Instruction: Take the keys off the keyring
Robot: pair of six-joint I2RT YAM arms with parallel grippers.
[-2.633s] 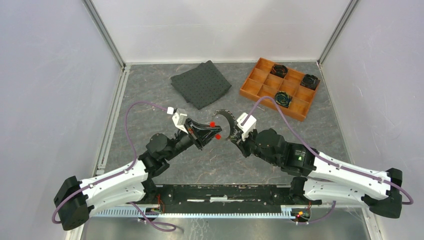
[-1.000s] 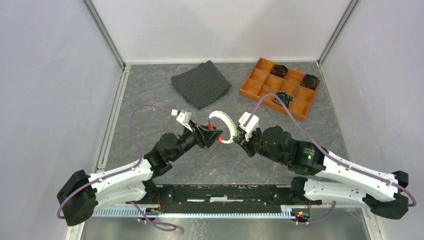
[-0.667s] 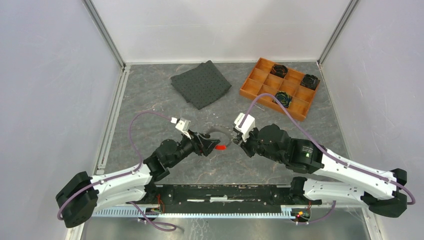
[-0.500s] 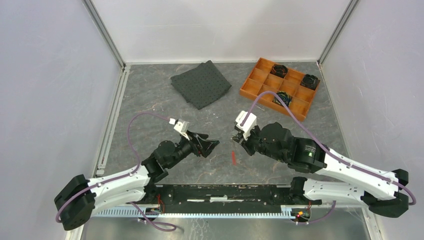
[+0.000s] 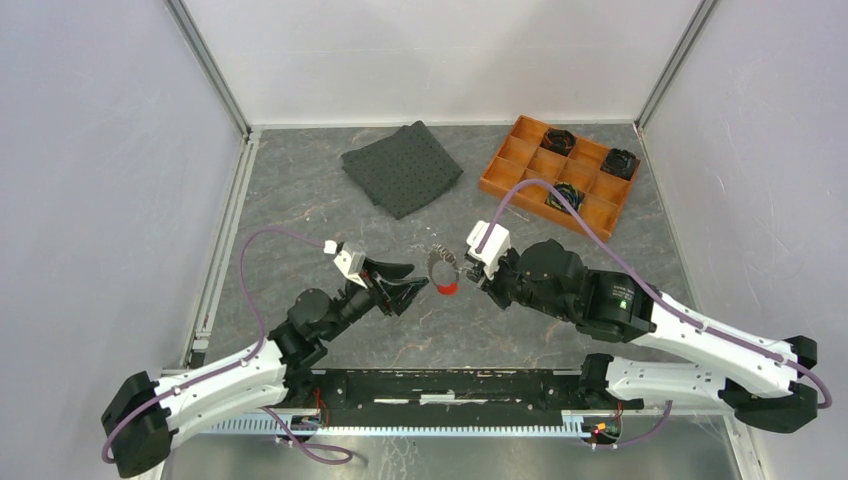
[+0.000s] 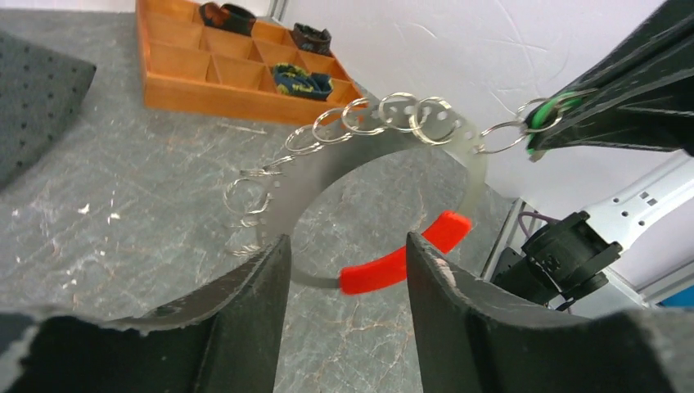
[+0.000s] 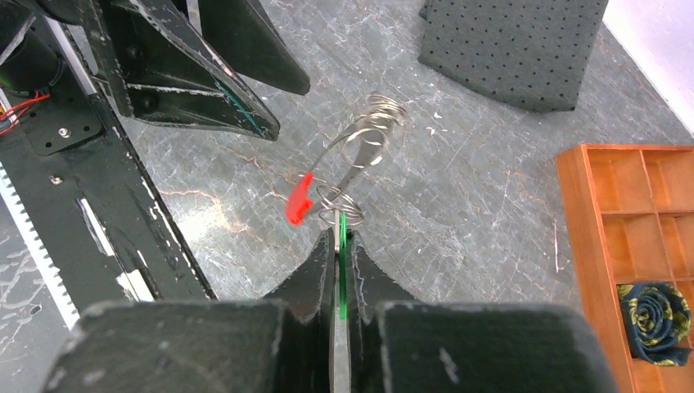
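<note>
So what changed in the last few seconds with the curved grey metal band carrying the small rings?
The left gripper let go of the curved grey metal band near its red plastic piece, opened and drew back toward its base. The band now hangs only from the right gripper, which stays shut on the green plastic piece. The dark dotted cloth and orange wooden tray stayed put.

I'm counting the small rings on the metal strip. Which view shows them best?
Left wrist: the rings hang separately along the metal strip. Right wrist sees them bunched, edge-on; top external shows a tiny tangle.
</note>
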